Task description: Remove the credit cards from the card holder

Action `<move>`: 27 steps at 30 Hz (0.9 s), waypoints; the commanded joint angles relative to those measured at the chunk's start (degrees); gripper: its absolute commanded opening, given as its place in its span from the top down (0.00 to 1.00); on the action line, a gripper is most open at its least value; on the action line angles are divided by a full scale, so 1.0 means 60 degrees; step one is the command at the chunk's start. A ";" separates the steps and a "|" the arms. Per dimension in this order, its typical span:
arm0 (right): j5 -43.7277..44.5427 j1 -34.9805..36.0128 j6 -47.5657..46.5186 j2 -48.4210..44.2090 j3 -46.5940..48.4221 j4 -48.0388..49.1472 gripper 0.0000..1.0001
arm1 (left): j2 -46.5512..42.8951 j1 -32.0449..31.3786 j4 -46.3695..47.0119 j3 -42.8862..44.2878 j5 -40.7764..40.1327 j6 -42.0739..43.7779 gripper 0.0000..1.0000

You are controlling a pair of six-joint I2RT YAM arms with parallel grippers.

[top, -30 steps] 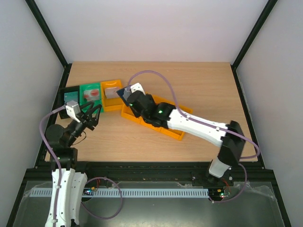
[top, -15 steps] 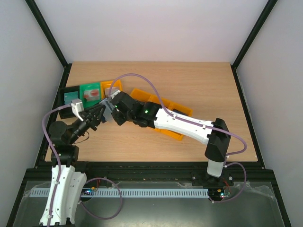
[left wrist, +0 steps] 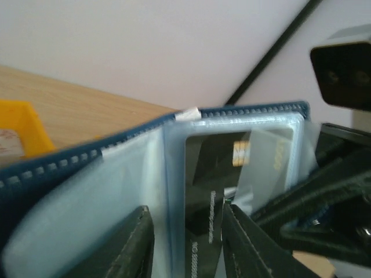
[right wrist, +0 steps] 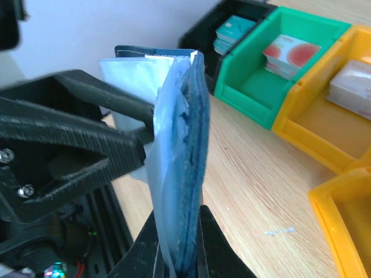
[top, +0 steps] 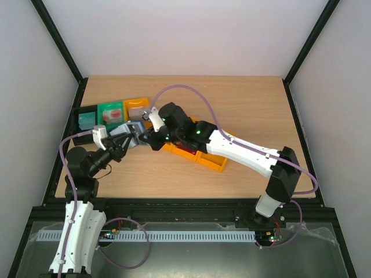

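Right wrist view: a black bin [right wrist: 203, 36] holds teal cards [right wrist: 233, 30], a green bin [right wrist: 249, 98] white-and-red cards [right wrist: 287, 55], and an orange bin [right wrist: 307, 124] a pale stack [right wrist: 353, 87]. The right gripper [right wrist: 177, 249] clamps the card holder [right wrist: 188, 145] upright above the table [right wrist: 261, 174]. The left gripper [left wrist: 185, 243], jaws narrow, meets its pale pockets, where a dark card [left wrist: 211, 174] shows; I cannot tell if it pinches. Both arms reach toward each other.

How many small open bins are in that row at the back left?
3, side by side: a black bin at the left end, a green bin in the middle, an orange bin at the right. The longer orange tray is not counted.
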 commanded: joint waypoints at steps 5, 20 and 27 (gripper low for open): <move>-0.3754 -0.0385 -0.0374 -0.1540 -0.1114 0.2681 0.98 | -0.0067 0.0077 0.1060 0.0539 0.2657 -0.0233 0.62; -0.4286 -0.0407 0.1772 -0.0647 -0.1356 0.5832 0.98 | 0.0205 -0.0490 0.3096 0.1090 0.4048 -0.1394 0.69; -0.4305 -0.0393 0.2308 -0.0162 -0.1213 0.6406 0.98 | 0.0077 -0.0519 0.3717 0.1032 0.4216 -0.1770 0.96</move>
